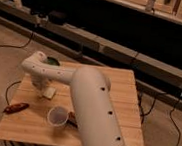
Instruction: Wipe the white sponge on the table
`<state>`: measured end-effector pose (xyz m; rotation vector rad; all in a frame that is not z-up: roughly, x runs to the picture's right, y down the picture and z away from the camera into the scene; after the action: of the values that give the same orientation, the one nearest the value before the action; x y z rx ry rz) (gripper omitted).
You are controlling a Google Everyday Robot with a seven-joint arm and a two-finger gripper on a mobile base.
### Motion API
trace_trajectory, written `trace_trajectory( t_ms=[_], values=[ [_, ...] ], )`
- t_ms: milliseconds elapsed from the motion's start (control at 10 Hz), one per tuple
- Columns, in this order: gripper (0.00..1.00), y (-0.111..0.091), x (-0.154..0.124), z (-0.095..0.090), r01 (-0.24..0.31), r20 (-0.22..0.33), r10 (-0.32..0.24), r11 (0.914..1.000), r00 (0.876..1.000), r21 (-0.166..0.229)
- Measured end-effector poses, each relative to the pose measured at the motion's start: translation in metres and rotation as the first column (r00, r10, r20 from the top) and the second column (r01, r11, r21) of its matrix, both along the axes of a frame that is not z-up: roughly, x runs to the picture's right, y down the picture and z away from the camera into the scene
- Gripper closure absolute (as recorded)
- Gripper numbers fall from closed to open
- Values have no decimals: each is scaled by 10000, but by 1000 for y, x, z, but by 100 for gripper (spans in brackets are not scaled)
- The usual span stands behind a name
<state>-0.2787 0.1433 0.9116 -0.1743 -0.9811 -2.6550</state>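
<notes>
A white robot arm [87, 107] reached across a small counter [124, 112] with a light wooden plank top, its thick forearm filling the middle of the view and its elbow bent over the counter's far left part. The gripper [46, 91] pointed down at the left side of the counter, right at the white sponge [48, 91], a small pale block that lay on the wood; whether the gripper pinched the sponge or merely pressed on it could not be told from this angle, since the arm's own wrist covered the tips. A white round cup [57, 116] stood upright near the front edge, just in front of the sponge, with a dark packet [73, 119] touching its right side. A reddish-brown object [16, 108] lay at the counter's left edge, partly overhanging it. A green bowl [51, 61] showed partly behind the arm at the far left corner. Black cables [17, 45] trailed over the carpet around the counter, and a long dark bench [116, 25] ran along the background.
</notes>
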Motion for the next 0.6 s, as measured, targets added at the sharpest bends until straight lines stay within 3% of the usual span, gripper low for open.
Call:
trace_trajectory(
  t_ms=[300,600],
  values=[
    [74,20,-10,-15,740,6,-741,9963,9973,-434],
    [74,25,-9,-33,682,-36,-683,9971,9977,-330]
  ],
)
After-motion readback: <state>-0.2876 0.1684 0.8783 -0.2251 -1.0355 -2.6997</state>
